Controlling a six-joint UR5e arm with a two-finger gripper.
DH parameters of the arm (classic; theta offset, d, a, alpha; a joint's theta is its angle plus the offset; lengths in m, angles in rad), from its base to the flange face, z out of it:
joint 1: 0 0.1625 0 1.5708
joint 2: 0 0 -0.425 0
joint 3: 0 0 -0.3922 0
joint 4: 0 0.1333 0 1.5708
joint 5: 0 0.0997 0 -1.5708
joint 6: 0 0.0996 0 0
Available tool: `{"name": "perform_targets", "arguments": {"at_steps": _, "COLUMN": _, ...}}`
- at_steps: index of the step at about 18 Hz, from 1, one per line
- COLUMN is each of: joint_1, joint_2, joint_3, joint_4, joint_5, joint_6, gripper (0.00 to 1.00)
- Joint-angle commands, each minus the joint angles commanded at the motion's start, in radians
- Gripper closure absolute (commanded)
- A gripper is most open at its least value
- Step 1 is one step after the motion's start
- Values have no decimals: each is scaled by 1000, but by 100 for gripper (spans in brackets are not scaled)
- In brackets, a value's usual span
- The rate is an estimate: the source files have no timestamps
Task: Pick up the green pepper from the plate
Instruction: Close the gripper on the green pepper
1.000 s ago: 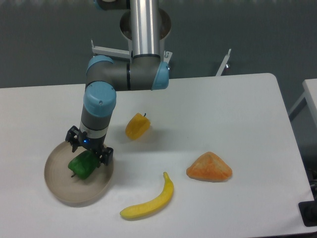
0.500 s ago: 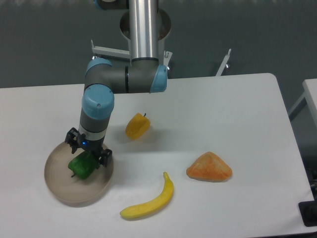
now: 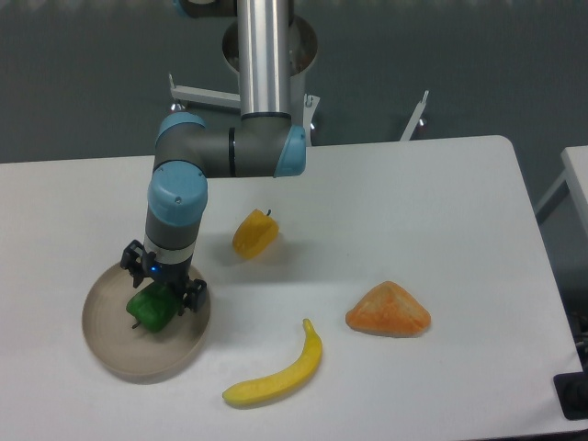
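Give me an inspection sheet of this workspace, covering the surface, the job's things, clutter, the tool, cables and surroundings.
Surface: white table, rounded corners, no spills seen.
Job's things: green pepper lies on the plate, near the table's front left.
Clutter: yellow pepper mid-table; banana near the front edge; orange wedge-shaped item to the right. All lie apart from the plate.
Tool: tool is down over the green pepper, a finger on either side; whether it grips cannot be told.
Cables: nothing seen.
Surroundings: dark wall behind; metal brackets at the table's back edge; part of another white table at far right.
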Motion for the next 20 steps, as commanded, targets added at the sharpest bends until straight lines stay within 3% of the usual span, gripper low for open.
{"name": "perform_targets", "arguments": {"at_steps": 15, "joint_1": 0, "joint_2": 3, "joint_3": 2, "joint_4": -2, "joint_5": -2, "joint_6": 9, "gripper": 41}}
{"name": "perform_targets", "arguments": {"at_steps": 20, "joint_1": 0, "joint_2": 6, "joint_3": 17, "joint_4": -2, "joint_5": -2, "joint_6": 11, "gripper": 43}}
